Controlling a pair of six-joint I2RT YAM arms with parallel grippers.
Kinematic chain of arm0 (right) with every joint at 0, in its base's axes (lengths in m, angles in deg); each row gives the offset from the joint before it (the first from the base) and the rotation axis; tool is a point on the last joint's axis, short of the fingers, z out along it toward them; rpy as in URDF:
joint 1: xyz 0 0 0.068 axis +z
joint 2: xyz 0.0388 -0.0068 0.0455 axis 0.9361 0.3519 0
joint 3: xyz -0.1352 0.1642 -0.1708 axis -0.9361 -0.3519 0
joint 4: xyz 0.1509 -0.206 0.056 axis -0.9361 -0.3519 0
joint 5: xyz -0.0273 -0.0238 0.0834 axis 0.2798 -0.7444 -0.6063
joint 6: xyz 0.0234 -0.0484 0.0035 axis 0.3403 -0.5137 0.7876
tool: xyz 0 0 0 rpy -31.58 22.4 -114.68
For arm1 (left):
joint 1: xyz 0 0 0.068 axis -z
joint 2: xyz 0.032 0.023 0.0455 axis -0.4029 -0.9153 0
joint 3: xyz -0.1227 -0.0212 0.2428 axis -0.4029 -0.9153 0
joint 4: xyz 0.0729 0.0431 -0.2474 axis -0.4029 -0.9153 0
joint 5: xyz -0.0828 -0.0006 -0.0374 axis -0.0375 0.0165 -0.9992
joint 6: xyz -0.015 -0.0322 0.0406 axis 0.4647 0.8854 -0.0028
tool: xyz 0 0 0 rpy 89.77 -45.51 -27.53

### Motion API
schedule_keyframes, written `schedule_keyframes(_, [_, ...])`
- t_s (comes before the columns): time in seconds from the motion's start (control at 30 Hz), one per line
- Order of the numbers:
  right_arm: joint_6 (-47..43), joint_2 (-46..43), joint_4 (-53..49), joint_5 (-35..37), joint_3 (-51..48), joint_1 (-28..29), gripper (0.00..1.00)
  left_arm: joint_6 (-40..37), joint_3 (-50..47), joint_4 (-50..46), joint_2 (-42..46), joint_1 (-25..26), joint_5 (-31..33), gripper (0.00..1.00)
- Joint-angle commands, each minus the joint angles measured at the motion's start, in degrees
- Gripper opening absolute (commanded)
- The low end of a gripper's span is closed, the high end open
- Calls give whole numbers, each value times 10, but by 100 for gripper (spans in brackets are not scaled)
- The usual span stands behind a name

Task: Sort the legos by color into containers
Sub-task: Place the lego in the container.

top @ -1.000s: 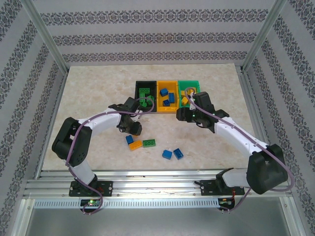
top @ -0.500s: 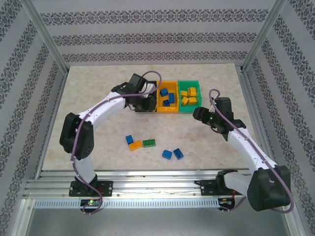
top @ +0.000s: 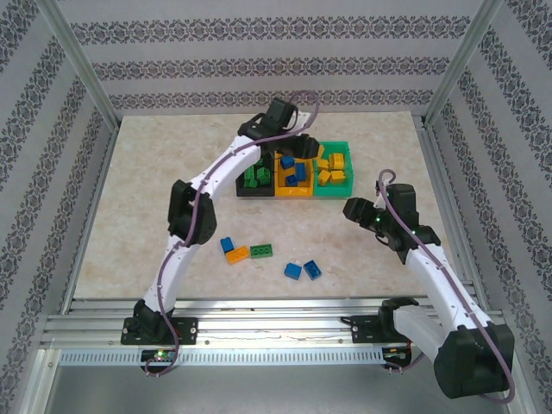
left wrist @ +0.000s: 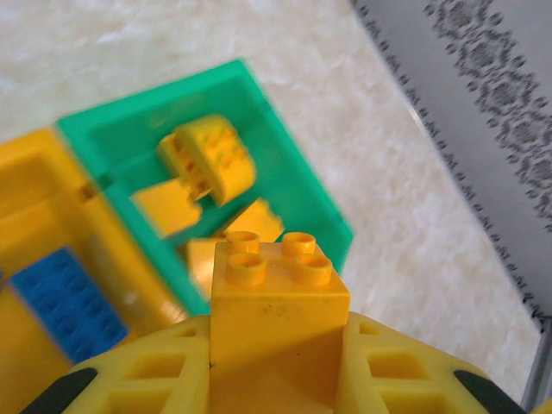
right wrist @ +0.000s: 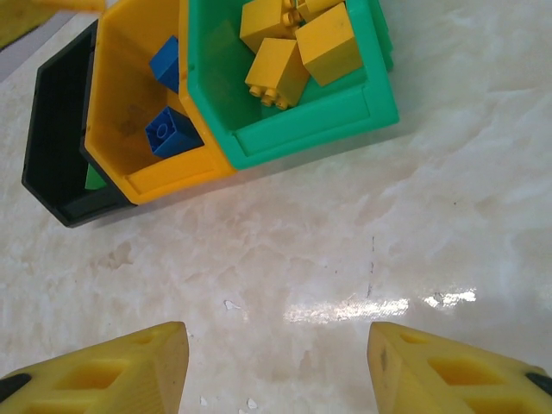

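While the left arm stretches out over the row of bins, its left end effector point(left wrist: 276, 384) is clamped on a yellow brick point(left wrist: 278, 310). The brick sits between the two yellow fingers point(left wrist: 147, 375) with its square studded face pointing out past the fingertips, its length running along the fingers. It hangs above the green bin point(left wrist: 297, 164), which holds more yellow bricks point(left wrist: 211, 159).

The three bins stand touching in a left-to-right row at the far middle of the surface point(top: 155, 172): black bin point(top: 244, 192), orange-yellow bin point(top: 293, 193) with blue bricks point(top: 299, 172) in it, then the green bin on the right.

Near the front, five loose bricks lie apart from the bins: a blue brick point(top: 227, 244) touching an orange brick point(top: 237, 254), a green brick point(top: 262, 250) with its long axis left to right, and a blue pair point(top: 303, 270).

The right end effector point(right wrist: 276, 362) hangs over bare surface just in front of the green bin, fingers apart and holding nothing.
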Motion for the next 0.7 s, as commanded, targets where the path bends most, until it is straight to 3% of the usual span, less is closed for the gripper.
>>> schedule_keyframes(0.0, [9,-21,-10,-8,-12,-5,57,36,99,-39,-63,18,-31,33])
schedule_keyframes(0.13, [20,-31,-5,-16,-22,-5,57,77,110,6,-92,20,-38,53])
schedule_keyframes(0.3, [22,-33,-6,-26,-30,-5,57,71,106,-2,-85,20,-38,66])
schedule_keyframes(0.47, [22,-24,1,-37,-33,-4,57,37,91,-43,-53,19,-28,67])
schedule_keyframes(0.67, [17,0,10,-57,-29,12,57,-4,-22,-39,37,15,1,67])
